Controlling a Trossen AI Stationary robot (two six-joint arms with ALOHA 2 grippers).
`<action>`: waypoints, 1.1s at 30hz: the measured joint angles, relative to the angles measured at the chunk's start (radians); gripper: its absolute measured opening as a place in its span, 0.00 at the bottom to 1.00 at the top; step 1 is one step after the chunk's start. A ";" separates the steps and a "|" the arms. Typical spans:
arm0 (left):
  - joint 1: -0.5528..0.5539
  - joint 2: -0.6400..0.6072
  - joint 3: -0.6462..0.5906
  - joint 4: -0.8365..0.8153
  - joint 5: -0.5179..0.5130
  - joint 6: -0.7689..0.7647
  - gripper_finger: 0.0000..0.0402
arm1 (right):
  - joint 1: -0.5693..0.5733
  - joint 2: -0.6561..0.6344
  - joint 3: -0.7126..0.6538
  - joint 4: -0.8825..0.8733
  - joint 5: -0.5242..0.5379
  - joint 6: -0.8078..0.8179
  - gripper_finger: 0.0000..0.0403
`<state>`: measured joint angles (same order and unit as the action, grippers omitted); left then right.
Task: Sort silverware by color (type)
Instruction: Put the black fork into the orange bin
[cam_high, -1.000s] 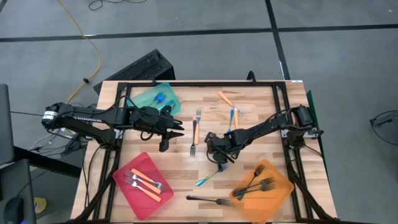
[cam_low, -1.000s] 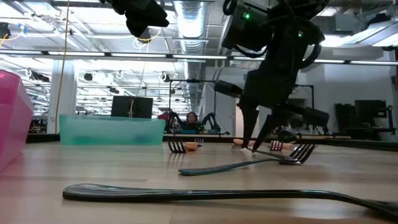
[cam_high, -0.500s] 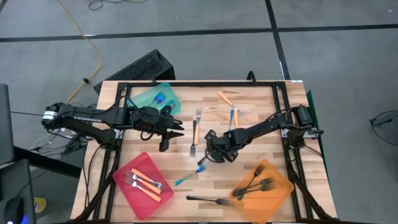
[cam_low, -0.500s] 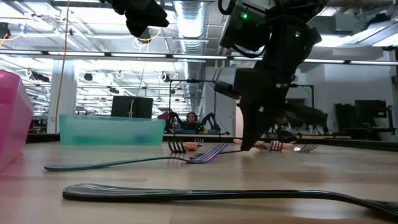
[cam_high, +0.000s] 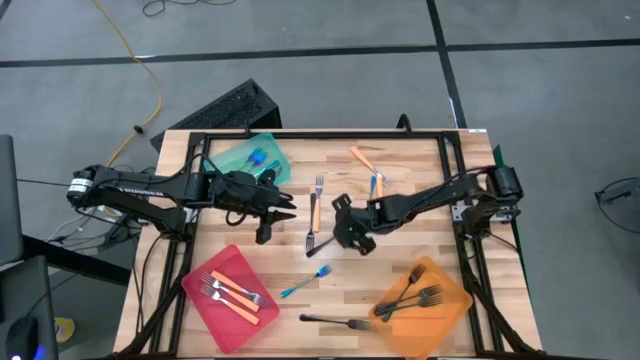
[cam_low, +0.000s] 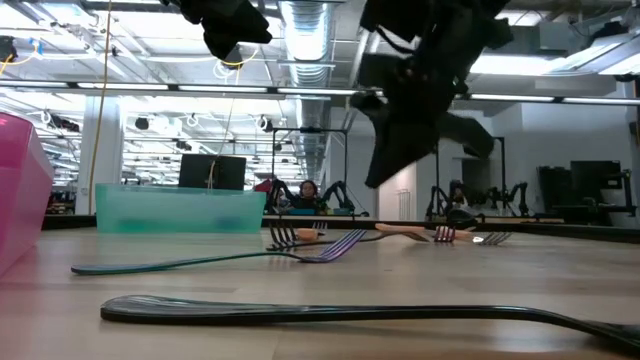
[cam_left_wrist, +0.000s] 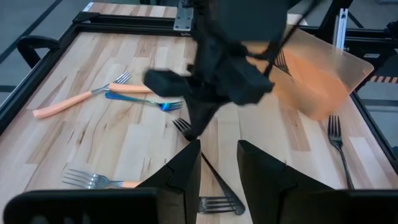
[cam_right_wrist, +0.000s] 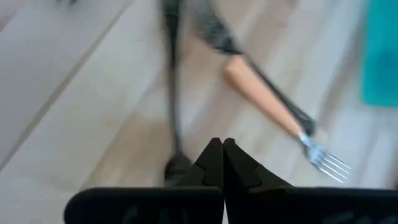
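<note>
My right gripper (cam_high: 340, 232) hangs shut above the table's middle with nothing in it, clear of the wood in the low view (cam_low: 376, 180). Just under it a black fork (cam_high: 320, 244) lies flat, and an orange-handled fork (cam_high: 315, 210) lies beside that. A blue fork (cam_high: 305, 281) rests flat nearer the front edge. My left gripper (cam_high: 290, 208) hovers open left of centre, holding nothing, its fingers (cam_left_wrist: 186, 171) apart in the left wrist view.
A teal tray (cam_high: 236, 158) with blue forks stands at the far left, a red tray (cam_high: 205, 300) with orange forks at the near left, an orange tray (cam_high: 452, 305) with black forks at the near right. Loose forks lie at the far centre (cam_high: 362, 157) and near the front edge (cam_high: 335, 322).
My right gripper has shut, risen off the table and rolled about its own line. The blue fork that lay at its fingertips has slid along the table toward the left edge and now lies still, apart from the gripper.
</note>
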<state>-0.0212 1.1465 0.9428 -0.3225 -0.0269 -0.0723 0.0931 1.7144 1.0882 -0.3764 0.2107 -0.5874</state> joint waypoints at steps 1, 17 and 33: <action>0.000 0.000 0.000 0.000 0.000 0.000 0.22 | -0.008 -0.011 0.000 -0.002 -0.002 0.013 0.03; 0.000 0.000 0.000 0.000 0.000 0.001 0.22 | -0.089 0.076 0.000 0.005 -0.235 0.101 0.47; 0.000 0.000 0.000 0.000 -0.019 0.000 0.22 | -0.125 0.091 0.001 0.019 -0.236 0.083 0.53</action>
<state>-0.0212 1.1465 0.9428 -0.3225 -0.0460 -0.0719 -0.0318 1.8053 1.0889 -0.3573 -0.0250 -0.5049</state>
